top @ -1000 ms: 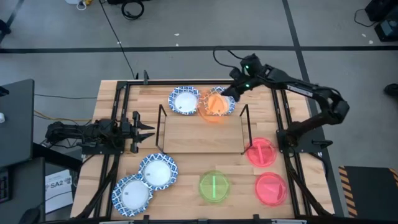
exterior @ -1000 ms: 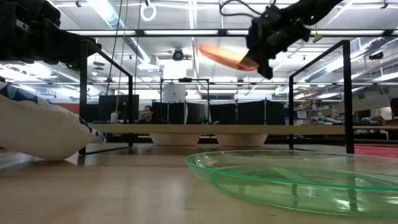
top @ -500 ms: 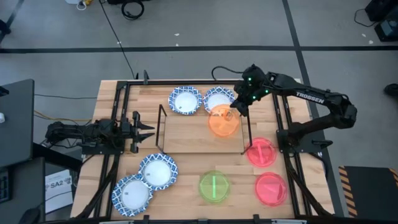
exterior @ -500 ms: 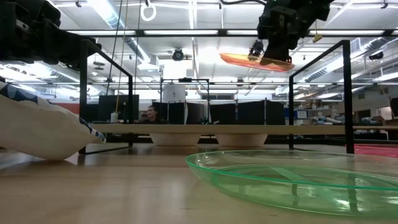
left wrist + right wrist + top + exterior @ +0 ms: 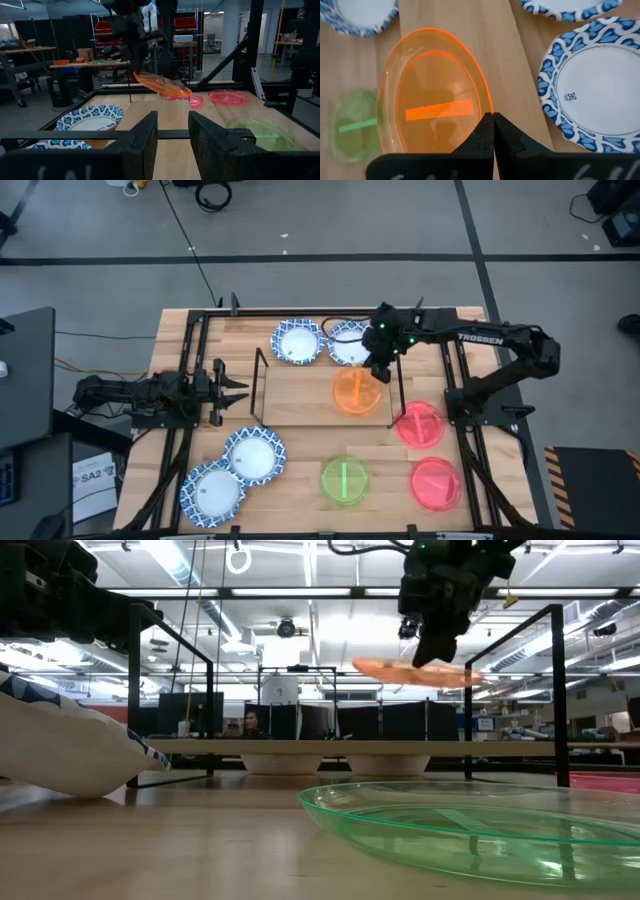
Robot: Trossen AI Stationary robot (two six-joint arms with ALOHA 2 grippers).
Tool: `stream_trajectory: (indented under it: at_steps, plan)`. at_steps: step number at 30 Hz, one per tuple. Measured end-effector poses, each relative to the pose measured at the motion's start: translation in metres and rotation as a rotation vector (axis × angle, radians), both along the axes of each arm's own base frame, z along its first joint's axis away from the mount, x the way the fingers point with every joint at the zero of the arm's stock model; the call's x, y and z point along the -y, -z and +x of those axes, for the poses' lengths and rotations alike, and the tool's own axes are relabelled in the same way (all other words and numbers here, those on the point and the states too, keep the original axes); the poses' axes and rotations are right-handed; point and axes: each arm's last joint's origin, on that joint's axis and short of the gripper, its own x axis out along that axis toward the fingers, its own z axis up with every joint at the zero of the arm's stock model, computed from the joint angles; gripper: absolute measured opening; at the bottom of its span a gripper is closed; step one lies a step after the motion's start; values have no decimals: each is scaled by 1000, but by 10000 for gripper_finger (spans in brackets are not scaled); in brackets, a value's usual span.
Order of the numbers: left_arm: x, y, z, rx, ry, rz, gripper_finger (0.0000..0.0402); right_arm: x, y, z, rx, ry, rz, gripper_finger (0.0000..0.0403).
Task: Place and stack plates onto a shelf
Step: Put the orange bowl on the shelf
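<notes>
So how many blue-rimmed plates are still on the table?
4: two behind the shelf, at and, and two near the front left corner, at and.

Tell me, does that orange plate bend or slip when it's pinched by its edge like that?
Probably stiff: held by one rim in the right gripper, the orange plate juts out with no sag. Likely light, being thin and see-through. Its glossy surface may be slippery.
</notes>
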Motion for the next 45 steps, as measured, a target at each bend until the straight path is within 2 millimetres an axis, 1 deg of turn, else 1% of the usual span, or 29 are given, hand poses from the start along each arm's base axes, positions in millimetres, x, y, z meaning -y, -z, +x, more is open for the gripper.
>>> stream_trajectory:
  at_steps: [5, 10, 17, 21, 37, 45]
  plan:
    - [0, 0, 0, 0, 0, 0, 117, 0, 13, 9, -55, -27, -31, 3]
    - [0, 0, 0, 0, 0, 0, 117, 3, 27, 17, -103, -40, -24, 3]
    - [0, 0, 0, 0, 0, 0, 117, 7, 46, 25, -176, -49, -40, 3]
    - [0, 0, 0, 0, 0, 0, 117, 9, 53, 27, -211, -42, -48, 3]
    - [0, 0, 0, 0, 1, 0, 117, 11, 55, 26, -258, -15, -132, 14]
    - [0, 0, 0, 0, 0, 0, 117, 12, 55, 26, -254, -13, -135, 16]
